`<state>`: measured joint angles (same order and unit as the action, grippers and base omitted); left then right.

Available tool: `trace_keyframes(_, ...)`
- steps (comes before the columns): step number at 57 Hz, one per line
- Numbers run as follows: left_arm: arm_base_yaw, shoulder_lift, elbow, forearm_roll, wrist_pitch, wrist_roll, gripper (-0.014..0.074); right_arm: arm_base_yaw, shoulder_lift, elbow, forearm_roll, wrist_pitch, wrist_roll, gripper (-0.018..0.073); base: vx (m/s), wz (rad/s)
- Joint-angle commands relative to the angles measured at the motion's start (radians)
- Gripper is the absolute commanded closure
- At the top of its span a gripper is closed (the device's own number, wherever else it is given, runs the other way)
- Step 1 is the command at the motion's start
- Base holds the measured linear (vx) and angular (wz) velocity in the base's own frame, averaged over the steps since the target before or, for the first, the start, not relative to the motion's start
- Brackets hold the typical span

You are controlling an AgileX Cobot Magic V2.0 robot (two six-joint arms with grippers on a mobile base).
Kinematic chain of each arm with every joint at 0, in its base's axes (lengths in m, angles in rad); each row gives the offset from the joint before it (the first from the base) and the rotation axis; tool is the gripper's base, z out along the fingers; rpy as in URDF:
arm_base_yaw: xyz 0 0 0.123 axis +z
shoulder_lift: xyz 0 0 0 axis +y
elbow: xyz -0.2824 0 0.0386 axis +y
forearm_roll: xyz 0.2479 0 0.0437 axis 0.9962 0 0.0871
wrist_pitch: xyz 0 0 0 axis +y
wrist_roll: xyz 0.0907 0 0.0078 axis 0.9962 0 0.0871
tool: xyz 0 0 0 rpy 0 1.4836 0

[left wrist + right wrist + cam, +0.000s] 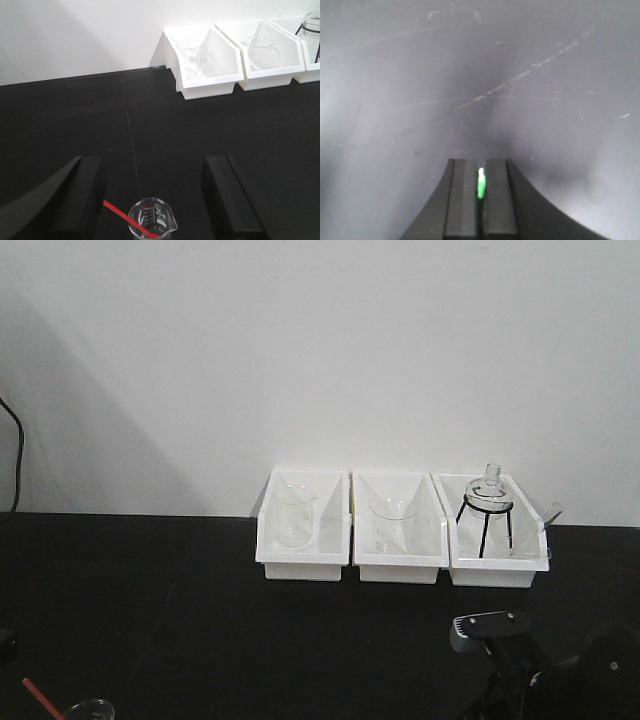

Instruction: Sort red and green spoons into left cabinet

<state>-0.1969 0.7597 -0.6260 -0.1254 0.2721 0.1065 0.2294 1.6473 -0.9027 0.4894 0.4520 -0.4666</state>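
Observation:
The red spoon [131, 220] stands slanted in a small glass beaker [152, 226] on the black table, handle leaning up to the left. It also shows in the front view [40, 699] at the bottom left. My left gripper [152, 165] is open, its fingers [80, 195] wide apart on either side of the beaker and above it. My right gripper [480, 162] is shut on the green spoon [480, 183], seen edge-on between the pads, over a scuffed dark surface. The left cabinet is out of view.
Three white bins [302, 560] stand in a row against the back wall, each with glassware; the right one [498, 565] holds a flask on a black tripod. My right arm [520, 665] is low at the front right of the black table [200, 620].

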Motion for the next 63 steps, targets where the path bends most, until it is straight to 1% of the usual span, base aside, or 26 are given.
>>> trace_keyframes(1, 0.003, 0.0, -0.039, -0.011, -0.071, -0.008, 0.0086, 0.0, -0.06, -0.04, 0.008, -0.041, -0.004, 0.0564, 0.0, 0.0)
trace_keyframes(5, 0.003, 0.0, -0.039, -0.011, -0.069, -0.024, 0.0088, 0.0, -0.086, -0.051, 0.008, -0.042, -0.004, 0.0564, 0.0, 0.0)
trace_keyframes(9, 0.003, 0.0, -0.039, -0.011, -0.063, -0.069, 0.009, 0.0, -0.121, -0.069, 0.008, -0.04, -0.004, 0.0564, 0.0, 0.0)
trace_keyframes(23, 0.003, 0.02, -0.036, -0.01, 0.014, -0.311, 0.009, 0.0, -0.298, -0.119, 0.008, 0.001, -0.004, 0.0564, 0.0, 0.0)
trace_keyframes(27, 0.003, 0.04, -0.036, -0.008, 0.017, -0.381, 0.009, 0.0, -0.348, -0.119, 0.008, 0.0, -0.004, 0.0564, 0.0, 0.0)
trace_keyframes(32, 0.003, 0.078, -0.036, 0.002, -0.002, -0.451, 0.009, 0.0, -0.4, -0.119, 0.008, 0.001, -0.004, 0.0564, 0.0, 0.0)
trace_keyframes(40, 0.003, 0.168, -0.036, 0.057, -0.077, -0.549, 0.009, 0.0, -0.466, -0.119, 0.008, 0.012, -0.004, 0.0564, 0.0, 0.0)
trace_keyframes(44, 0.005, 0.22, -0.036, 0.098, -0.116, -0.584, 0.009, 0.0, -0.487, -0.119, 0.008, 0.028, -0.004, 0.0564, 0.0, 0.0)
trace_keyframes(49, 0.029, 0.295, -0.036, 0.151, -0.164, -0.61, 0.009, 0.0, -0.506, -0.119, 0.003, 0.054, -0.004, 0.0564, 0.0, 0.0)
trace_keyframes(53, 0.058, 0.338, -0.036, 0.154, -0.182, -0.611, 0.009, -0.002, -0.514, -0.119, 0.001, 0.076, -0.004, 0.0564, 0.0, 0.0)
trace_keyframes(60, 0.112, 0.377, -0.036, 0.155, -0.179, -0.61, 0.009, -0.002, -0.514, -0.119, -0.002, 0.11, -0.004, 0.0564, 0.0, 0.0)
trace_keyframes(63, 0.126, 0.387, -0.036, 0.155, -0.179, -0.61, 0.009, -0.002, -0.514, -0.118, -0.002, 0.114, -0.004, 0.0564, 0.0, 0.0)
